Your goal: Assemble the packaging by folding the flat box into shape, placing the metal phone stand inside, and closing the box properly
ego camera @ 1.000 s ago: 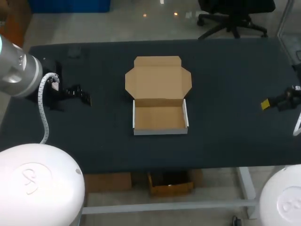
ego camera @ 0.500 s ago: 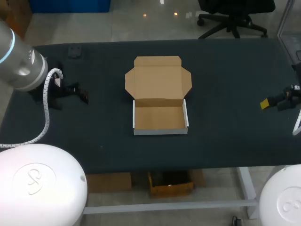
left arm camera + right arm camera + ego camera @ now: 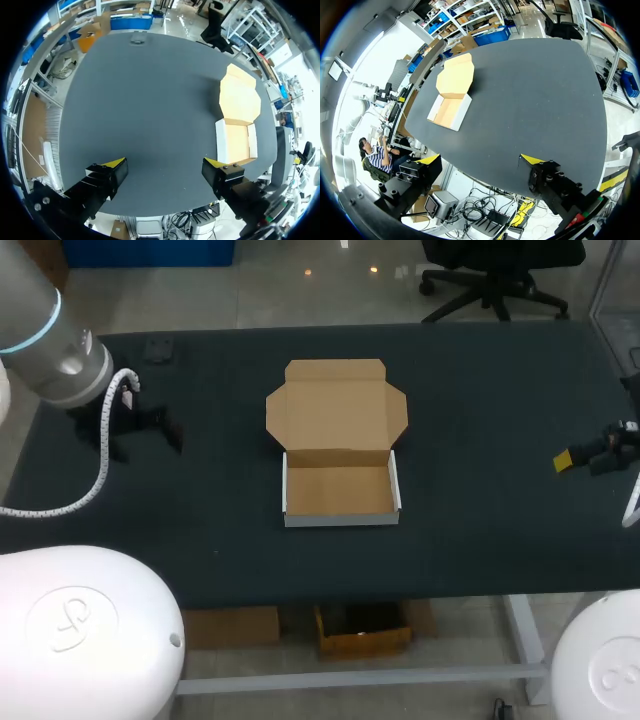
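1. The box sits at the centre of the head view. Its tray is folded up, and its lid lies open and flat toward the top of the frame.
2. A small dark thing at the upper left, near the far edge of the table, is probably the phone stand. It is too small to be sure.
3. The left gripper is spread wide and holds nothing. It hangs at the upper left, near the stand.
4. The right gripper is also spread wide and empty, at the right edge, well apart from the box.
5. Risk 1: the stand looks low and hard, so an off-centre grasp could let it slip or skid off the far edge.
6. Risk 2: nothing steadies the light tray, so a stand lowered against a wall could shove the box or unfold its sides.
7. Risk 3: a stand left sticking up could jam the lid.
8. No writing can be read on the box or stand.
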Motion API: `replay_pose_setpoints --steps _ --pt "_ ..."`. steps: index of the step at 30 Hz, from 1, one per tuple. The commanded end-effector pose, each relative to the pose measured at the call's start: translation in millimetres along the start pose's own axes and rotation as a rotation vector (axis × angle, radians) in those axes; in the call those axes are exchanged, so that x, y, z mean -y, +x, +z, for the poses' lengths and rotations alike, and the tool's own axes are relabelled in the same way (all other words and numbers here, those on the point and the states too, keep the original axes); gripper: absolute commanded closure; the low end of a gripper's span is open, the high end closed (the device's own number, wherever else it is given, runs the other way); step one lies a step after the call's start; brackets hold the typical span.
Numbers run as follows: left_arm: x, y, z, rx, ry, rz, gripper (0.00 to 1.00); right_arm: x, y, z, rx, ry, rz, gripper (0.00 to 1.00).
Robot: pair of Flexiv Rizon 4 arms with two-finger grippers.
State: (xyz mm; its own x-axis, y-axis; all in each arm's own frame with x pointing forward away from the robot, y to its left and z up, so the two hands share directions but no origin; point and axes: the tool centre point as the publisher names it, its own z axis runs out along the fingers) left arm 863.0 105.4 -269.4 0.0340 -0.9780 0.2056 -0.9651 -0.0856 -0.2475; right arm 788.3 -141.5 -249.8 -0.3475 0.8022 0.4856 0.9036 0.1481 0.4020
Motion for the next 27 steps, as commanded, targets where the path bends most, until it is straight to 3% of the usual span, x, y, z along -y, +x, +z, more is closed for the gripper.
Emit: replay_pose_setpoints --steps 1,10,27 --pt "26.7 -0.9 24 0.013 -0.131 0.002 0.0 0 0 -2 -0.002 0.0 -0.001 0.0" --pt "47.7 -15.4 42 0.02 -0.185 -0.014 0.0 0 0 -2 -0.002 0.0 -0.001 0.0" --pt "66.2 -25.6 55 0.033 -0.227 -0.001 0.0 0 0 -2 -0.002 0.0 -0.001 0.0"
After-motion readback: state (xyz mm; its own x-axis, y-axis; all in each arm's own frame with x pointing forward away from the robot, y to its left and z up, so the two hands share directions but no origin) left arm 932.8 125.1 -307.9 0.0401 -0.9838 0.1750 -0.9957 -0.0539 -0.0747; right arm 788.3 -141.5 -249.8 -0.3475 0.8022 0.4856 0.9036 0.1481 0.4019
